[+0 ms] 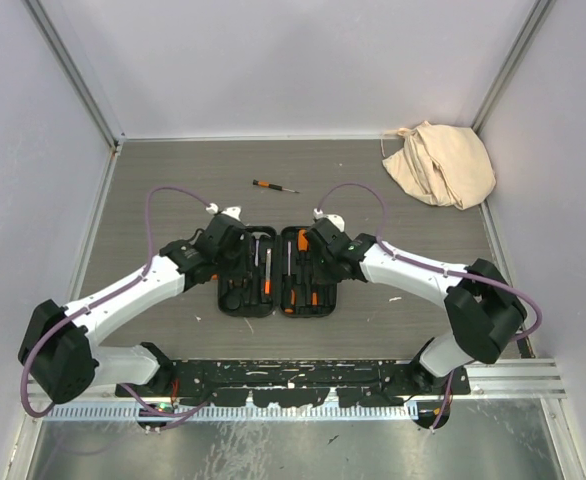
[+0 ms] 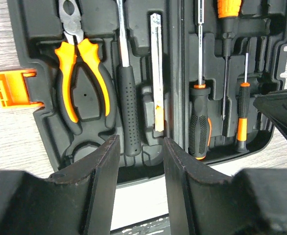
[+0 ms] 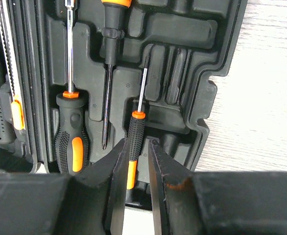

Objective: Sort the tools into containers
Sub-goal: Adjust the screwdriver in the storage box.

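Item: one black tool case (image 1: 238, 300), lying opened flat at the centre of the table (image 1: 173, 180) in the top view, with both halves showing moulded slots and an orange latch (image 2: 11, 88) jutting from its outer edge. Contents we record in the left wrist view: pliers (image 2: 97, 73) with orange handles at upper left, a long tool with a black ribbed handle (image 2: 129, 107) beside them, a narrow blade knife (image 2: 156, 73) next along, and a black-and-orange screwdriver (image 2: 199, 122) in the other half. Left gripper (image 2: 141, 142): it hangs over the left half of the case with its jaws apart, the end of the ribbed handle showing in the gap, nothing clamped. Right gripper (image 3: 138, 144): its jaws are drawn narrow on either side of the small screwdriver (image 3: 135, 132), which lies in its slot. One finger looks against the handle and a dark sliver shows on the other side, so we cannot tell whether it is gripped. Outside the case: one loose screwdriver (image 1: 275, 186) on the table above it, well apart, and a beige cloth bag (image 1: 441, 165) at upper right.
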You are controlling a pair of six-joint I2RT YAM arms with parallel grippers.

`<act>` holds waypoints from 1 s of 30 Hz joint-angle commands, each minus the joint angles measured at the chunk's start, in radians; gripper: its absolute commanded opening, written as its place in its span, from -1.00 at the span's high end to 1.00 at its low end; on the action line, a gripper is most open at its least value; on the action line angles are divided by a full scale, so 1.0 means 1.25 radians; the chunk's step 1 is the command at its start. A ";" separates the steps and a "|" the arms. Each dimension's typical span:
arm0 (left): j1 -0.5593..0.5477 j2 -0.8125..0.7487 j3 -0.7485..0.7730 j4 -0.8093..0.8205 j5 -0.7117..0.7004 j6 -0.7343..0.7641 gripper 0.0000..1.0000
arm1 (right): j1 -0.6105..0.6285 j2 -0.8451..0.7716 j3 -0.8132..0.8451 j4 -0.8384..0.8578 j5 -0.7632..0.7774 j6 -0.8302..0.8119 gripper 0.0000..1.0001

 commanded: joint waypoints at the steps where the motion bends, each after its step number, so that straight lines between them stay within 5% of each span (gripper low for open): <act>1: 0.012 -0.025 -0.005 0.014 0.004 0.015 0.18 | 0.001 0.006 0.036 -0.003 0.016 -0.014 0.44; 30: 0.013 -0.024 -0.013 0.030 0.039 0.024 0.19 | 0.015 0.053 0.050 0.026 0.028 -0.015 0.56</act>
